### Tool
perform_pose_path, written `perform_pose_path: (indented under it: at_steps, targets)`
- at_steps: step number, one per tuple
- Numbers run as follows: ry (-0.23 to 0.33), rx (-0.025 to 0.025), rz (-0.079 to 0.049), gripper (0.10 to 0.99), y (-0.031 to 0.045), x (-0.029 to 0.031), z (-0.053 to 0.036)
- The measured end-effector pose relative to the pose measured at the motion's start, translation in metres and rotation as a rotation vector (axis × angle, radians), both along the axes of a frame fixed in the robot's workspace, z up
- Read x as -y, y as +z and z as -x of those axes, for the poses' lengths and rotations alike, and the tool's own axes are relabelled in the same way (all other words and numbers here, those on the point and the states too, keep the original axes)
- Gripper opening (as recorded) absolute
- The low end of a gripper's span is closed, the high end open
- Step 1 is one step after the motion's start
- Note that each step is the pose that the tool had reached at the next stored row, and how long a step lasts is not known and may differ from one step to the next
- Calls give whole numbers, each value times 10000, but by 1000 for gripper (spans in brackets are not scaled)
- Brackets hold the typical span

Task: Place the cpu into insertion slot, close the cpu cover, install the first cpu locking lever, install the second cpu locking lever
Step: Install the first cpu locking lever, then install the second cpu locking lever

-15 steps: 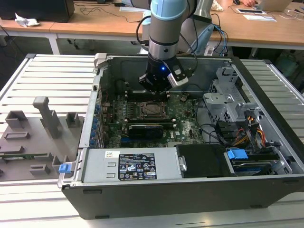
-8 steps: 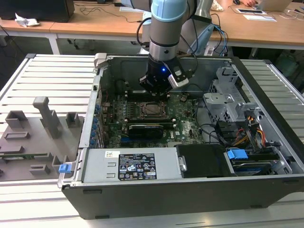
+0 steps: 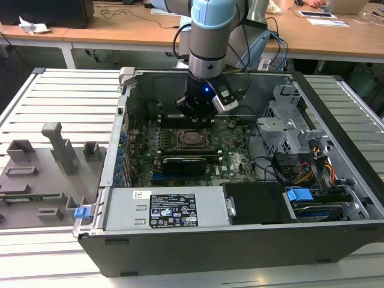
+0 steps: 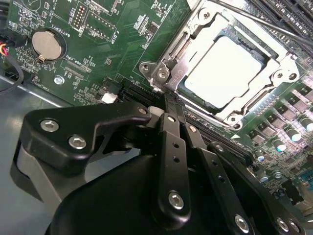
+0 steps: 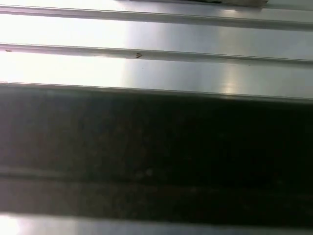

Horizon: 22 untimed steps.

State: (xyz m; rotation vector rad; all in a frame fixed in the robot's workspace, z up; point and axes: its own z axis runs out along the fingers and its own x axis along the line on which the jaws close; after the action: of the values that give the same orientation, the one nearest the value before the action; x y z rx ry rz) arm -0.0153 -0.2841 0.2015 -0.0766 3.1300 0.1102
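The cpu, a square silver-grey chip, lies flat in the insertion slot in the middle of the green motherboard. The cpu cover, a silvery frame, is down around it and the chip's face shows through its open centre. A thin metal lever runs along one side of the socket. My gripper hangs just behind the socket in the exterior view. In the second wrist view the gripper is shut, its tips at the corner of the cover frame with nothing visibly held.
The open computer case walls surround the board. A black card lies in front of the socket, with a power supply, drive cage and cables nearby. A coin battery sits on the board. A grey fixture tray lies outside.
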Motion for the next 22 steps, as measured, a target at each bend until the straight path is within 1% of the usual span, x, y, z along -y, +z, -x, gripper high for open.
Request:
perform_pose_path:
  at_steps: [2,4,8,16,22]
  targets:
    - [0,0,1,106,0,0,0]
    - [0,3,-2,106,24,-1,-1]
    - [0,0,0,106,141,0,-1]
    - [0,0,-1,106,143,71,-1]
    - [0,0,0,106,143,110,-1]
